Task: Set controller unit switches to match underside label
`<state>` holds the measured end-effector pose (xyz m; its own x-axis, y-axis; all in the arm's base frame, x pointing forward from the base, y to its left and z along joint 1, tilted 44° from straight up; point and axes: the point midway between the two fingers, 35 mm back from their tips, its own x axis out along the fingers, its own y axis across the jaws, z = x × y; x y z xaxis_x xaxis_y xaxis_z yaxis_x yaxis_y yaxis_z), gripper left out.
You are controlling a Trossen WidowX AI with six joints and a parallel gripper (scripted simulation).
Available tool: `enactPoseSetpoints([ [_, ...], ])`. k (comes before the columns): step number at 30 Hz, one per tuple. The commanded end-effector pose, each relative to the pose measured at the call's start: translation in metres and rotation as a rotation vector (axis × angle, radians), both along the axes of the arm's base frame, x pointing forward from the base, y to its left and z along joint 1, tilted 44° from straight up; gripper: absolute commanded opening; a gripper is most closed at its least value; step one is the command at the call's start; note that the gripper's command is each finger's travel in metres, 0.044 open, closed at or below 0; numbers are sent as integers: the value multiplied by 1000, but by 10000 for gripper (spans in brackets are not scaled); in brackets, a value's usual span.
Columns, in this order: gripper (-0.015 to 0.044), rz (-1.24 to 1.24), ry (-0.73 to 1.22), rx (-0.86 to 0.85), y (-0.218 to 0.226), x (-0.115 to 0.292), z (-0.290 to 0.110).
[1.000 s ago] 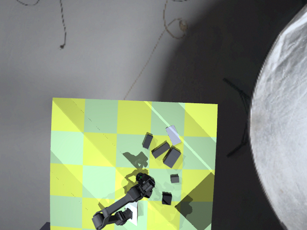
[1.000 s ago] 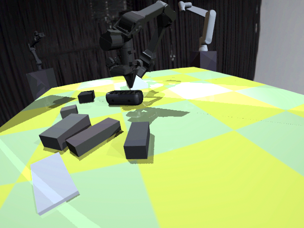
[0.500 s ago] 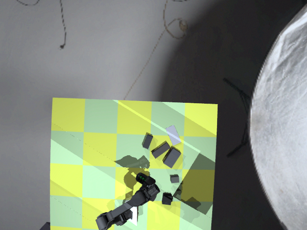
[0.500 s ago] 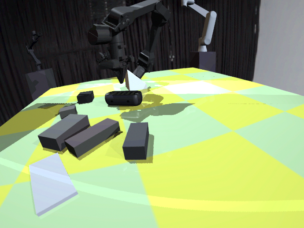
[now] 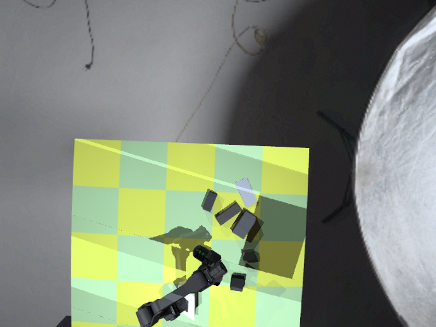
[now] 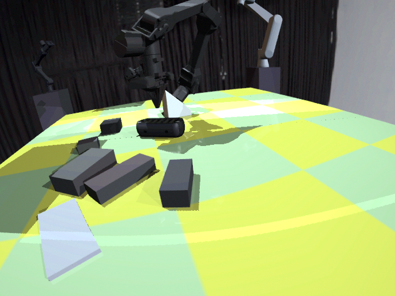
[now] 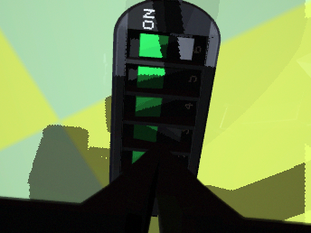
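Note:
The dark grey controller unit (image 5: 201, 250) (image 6: 160, 127) (image 7: 163, 79) sits flat on its base on the chequered bench (image 5: 141, 210) (image 6: 263, 177), switches up. In the wrist view its rockers run away from me. Those numbered 3 to 6 show green ends on the side marked ON, and switch 6 shows a pale grey right end. The nearest switches are hidden under my fingers. My gripper (image 5: 210, 260) (image 6: 157, 100) (image 7: 157, 156) is shut and empty. It points down over the near end of the unit, with its tip over the lower-numbered switches.
Three long dark blocks (image 6: 82, 170) (image 6: 120, 176) (image 6: 177, 182) lie in front of the unit in the exterior view. Two small dark blocks (image 6: 110, 125) (image 6: 87, 143) lie to its left. A pale flat plate (image 6: 66, 238) (image 5: 247, 191) lies in front of the blocks. A white wedge (image 6: 173, 105) stands by the arm's base.

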<state>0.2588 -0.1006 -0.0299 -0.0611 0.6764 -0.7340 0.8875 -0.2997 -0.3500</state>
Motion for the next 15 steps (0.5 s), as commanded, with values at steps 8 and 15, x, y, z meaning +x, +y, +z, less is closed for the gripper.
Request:
enactPoseSetpoints([
  [8,0,3,1,-2,0,-1,0],
  [15,0,3,4,1,32,-41,-6],
])
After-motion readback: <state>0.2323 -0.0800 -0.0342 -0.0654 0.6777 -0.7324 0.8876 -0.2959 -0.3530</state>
